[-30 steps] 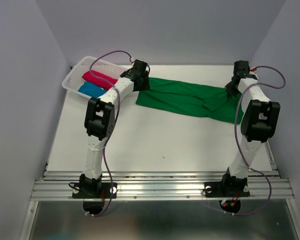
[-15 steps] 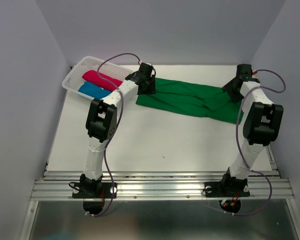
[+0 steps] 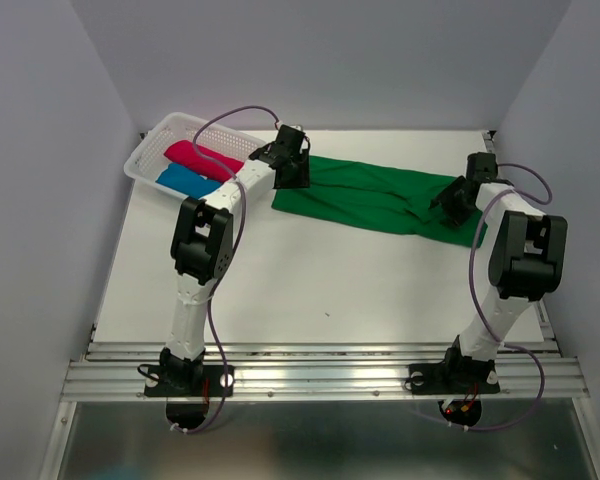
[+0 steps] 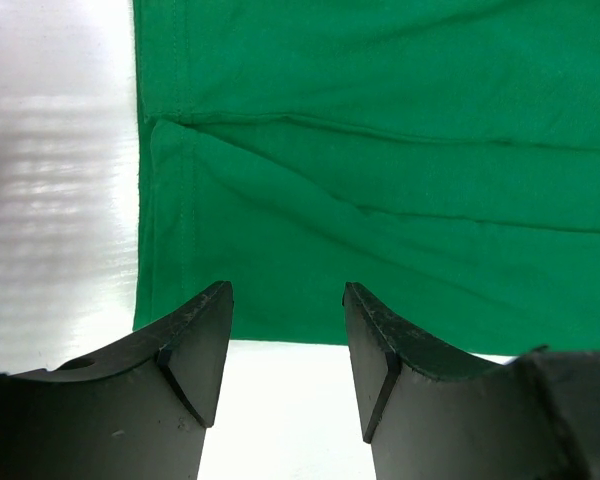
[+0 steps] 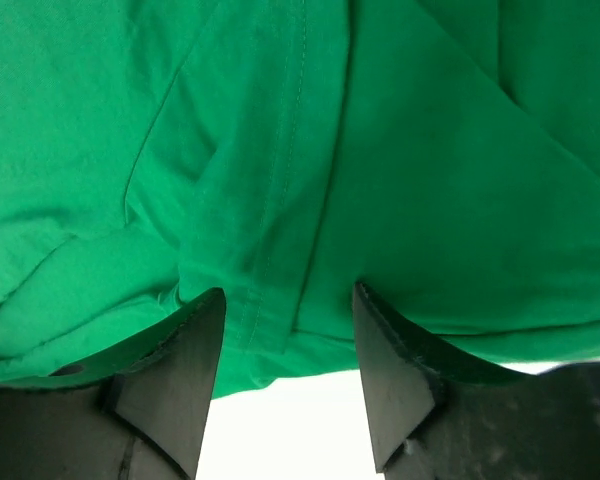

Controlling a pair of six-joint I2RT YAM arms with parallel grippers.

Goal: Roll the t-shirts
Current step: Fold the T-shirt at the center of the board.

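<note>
hovering at opposite ends of the green t-shirt (image 3: pixel 380 198), laid flat on the far table (image 3: pixel 280 285), l&r: left gripper (image 4: pixel 286 345) & right gripper (image 5: pixel 286 350) both gape, nothing pinched. prob lining up on its edges to start rolling.

A white bench (image 3: pixel 310 290) fills the middle, with soft glare banding its surface. Pale lavender-grey walls (image 3: pixel 320 60) close it in at 9, 12 and 3 o'clock. A ribbed aluminium rail (image 3: pixel 320 372) lines the 6 o'clock edge, with a dull grey surface (image 3: pixel 310 445) below.
</note>
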